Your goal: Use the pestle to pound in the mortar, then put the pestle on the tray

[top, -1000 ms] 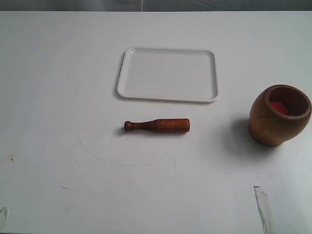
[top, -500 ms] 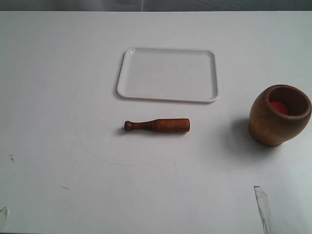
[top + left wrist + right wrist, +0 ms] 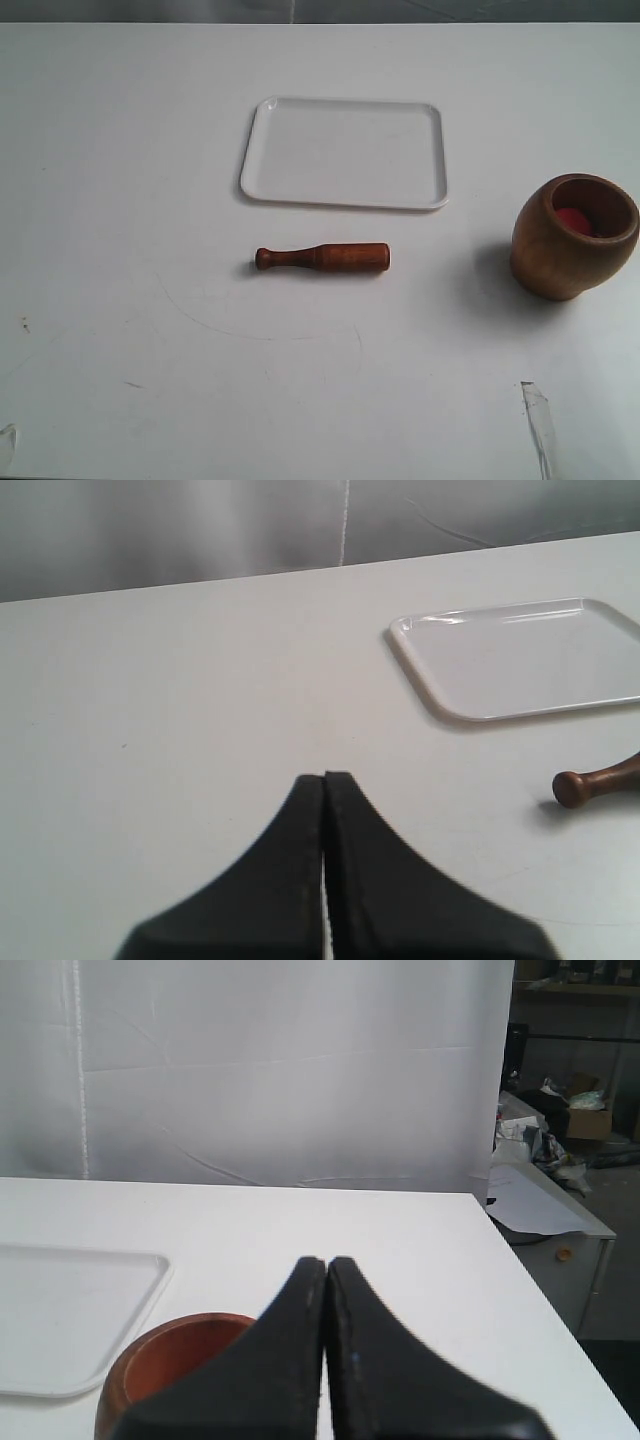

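Note:
The reddish-brown pestle (image 3: 322,258) lies flat on the white table, knob end to the left, just in front of the white tray (image 3: 344,153). The light-brown mortar (image 3: 574,236) stands upright at the right with a small red object (image 3: 571,220) inside. No arm shows in the exterior view. My left gripper (image 3: 324,776) is shut on nothing above bare table; the tray (image 3: 520,660) and the pestle's knob (image 3: 570,787) lie off to one side of it. My right gripper (image 3: 326,1260) is shut too, with the mortar's rim (image 3: 170,1345) close beside its fingers and the tray (image 3: 70,1315) beyond.
A strip of clear tape (image 3: 538,420) sticks to the table near the front right. Faint curved scuff marks (image 3: 260,335) run across the table in front of the pestle. The table's edge (image 3: 530,1290), with clutter past it, shows in the right wrist view.

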`<state>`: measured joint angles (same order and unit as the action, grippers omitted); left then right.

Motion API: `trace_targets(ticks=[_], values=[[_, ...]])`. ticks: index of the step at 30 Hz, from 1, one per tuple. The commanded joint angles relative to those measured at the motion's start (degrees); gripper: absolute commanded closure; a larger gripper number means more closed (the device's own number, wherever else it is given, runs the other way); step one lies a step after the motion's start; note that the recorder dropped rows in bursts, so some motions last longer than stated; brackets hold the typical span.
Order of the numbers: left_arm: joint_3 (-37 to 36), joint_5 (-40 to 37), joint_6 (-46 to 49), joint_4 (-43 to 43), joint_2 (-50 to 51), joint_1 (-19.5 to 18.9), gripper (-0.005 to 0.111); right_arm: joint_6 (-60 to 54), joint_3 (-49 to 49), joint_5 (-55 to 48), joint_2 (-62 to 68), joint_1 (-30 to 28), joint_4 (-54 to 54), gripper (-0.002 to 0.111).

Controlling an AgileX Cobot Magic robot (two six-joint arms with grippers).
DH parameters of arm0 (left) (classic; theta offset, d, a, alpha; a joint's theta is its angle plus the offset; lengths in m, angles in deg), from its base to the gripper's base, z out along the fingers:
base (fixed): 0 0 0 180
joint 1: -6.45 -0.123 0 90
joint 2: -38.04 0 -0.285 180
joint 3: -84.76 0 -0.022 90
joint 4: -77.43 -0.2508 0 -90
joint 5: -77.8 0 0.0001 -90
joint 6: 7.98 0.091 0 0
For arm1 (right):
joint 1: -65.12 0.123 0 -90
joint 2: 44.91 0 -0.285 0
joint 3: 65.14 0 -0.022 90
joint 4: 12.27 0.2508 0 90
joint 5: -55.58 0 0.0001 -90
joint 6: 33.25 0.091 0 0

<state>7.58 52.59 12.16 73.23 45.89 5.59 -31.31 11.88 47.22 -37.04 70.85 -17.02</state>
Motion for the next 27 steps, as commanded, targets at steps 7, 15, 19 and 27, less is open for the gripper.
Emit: trace_targets(ticks=[7, 15, 19, 27], values=[[-0.03, 0.17, -0.47, 0.42, -0.07, 0.44, 0.107, 0.21, 0.19, 0.19, -0.08, -0.48, -0.23, 0.108], [-0.03, 0.17, -0.47, 0.42, -0.07, 0.44, 0.107, 0.39, 0.19, 0.19, -0.08, -0.48, -0.23, 0.108], [-0.03, 0.17, -0.47, 0.42, -0.07, 0.44, 0.107, 1.52, 0.19, 2.02, -0.08, -0.48, 4.75, 0.108], [-0.03, 0.17, -0.47, 0.42, -0.07, 0.44, 0.107, 1.52, 0.19, 10.97, -0.08, -0.48, 20.24, 0.108]])
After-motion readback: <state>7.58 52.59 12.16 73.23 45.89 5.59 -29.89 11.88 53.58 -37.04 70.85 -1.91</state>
